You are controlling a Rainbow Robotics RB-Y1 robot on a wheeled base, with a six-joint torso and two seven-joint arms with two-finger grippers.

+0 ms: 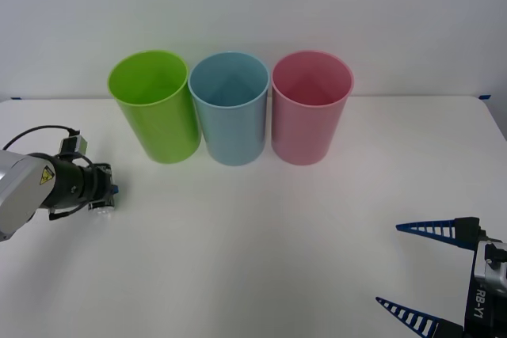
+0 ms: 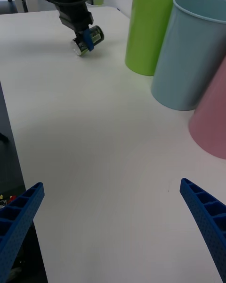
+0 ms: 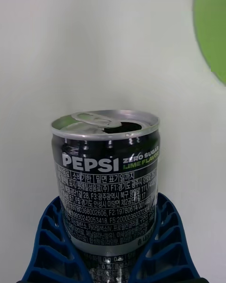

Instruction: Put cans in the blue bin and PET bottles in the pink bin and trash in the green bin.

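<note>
My left gripper (image 3: pixel 113 245) is squeezed tight on the can (image 3: pixel 107 179), low at the table's left – the blue bin (image 1: pixel 230 108) stands far and to the right, past the green bin (image 1: pixel 154 104); my right gripper (image 1: pixel 424 275) waits open, near right

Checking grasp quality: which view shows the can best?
Left wrist view: the can is close up, label readable, tab end visible, left gripper fingers closed around it. Right wrist view shows it small and far. In the front view the arm hides most of it.
</note>
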